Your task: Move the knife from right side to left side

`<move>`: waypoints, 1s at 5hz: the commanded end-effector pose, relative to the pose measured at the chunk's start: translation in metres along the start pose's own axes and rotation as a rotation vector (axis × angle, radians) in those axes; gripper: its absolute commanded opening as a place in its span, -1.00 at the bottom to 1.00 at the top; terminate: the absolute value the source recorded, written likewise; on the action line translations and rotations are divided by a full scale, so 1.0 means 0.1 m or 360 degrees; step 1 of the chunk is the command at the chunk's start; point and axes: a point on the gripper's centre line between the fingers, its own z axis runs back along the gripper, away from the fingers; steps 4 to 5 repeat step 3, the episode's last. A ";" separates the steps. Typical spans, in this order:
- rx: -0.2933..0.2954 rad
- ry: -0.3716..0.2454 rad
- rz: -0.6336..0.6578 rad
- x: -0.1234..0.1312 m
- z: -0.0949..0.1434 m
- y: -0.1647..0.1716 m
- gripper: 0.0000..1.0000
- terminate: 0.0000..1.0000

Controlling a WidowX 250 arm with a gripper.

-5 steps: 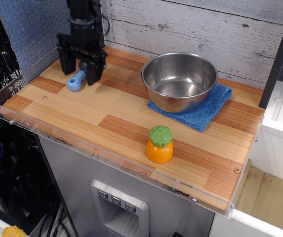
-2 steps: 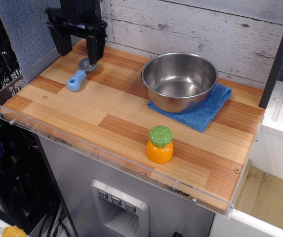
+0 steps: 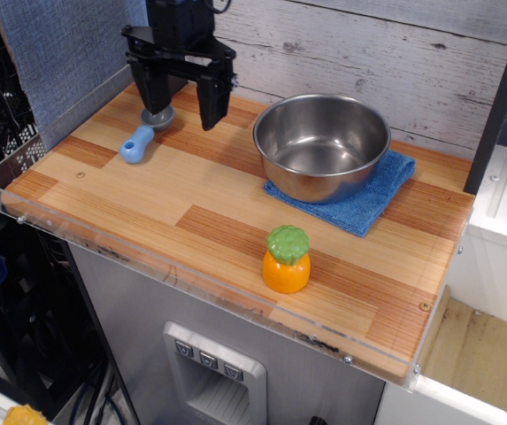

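Observation.image shows the black two-fingered gripper [image 3: 179, 104] lifted off the board and hanging with its fingers spread wide and nothing between them — a second ago it sat low over the small toy knife with the chunky light-blue handle and round grey head [image 3: 143, 134], straddling it, and a moment later it had risen straight above it. Now it has also drifted toward the round stainless-steel bowl [image 3: 321, 143], so that one finger hangs in front of the grey head while the other points down at bare wood between the knife and the bowl. The knife itself has not shifted across these views: it lies flat on the striped wooden board [image 3: 191, 221], well to the left of the bowl, near the board's left back corner, handle pointing toward the front edge. I judge the release complete and the move essentially done — what remains is only for the arm to clear away. The folded blue cloth [image 3: 380, 195] under the bowl and the orange toy fruit with a green top [image 3: 287, 258] in front of the bowl sit as before, untouched.
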 end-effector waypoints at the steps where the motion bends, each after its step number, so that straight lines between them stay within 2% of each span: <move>1: 0.0150 -0.0122 -0.0100 -0.08 0.34 -0.11 1.00 -1.00; 2: 0.0241 -0.0111 -0.0079 -0.12 0.33 -0.17 1.00 -1.00; 3: 0.0241 -0.0111 -0.0079 -0.12 0.33 -0.17 1.00 1.00; 5: 0.0241 -0.0111 -0.0079 -0.12 0.33 -0.17 1.00 1.00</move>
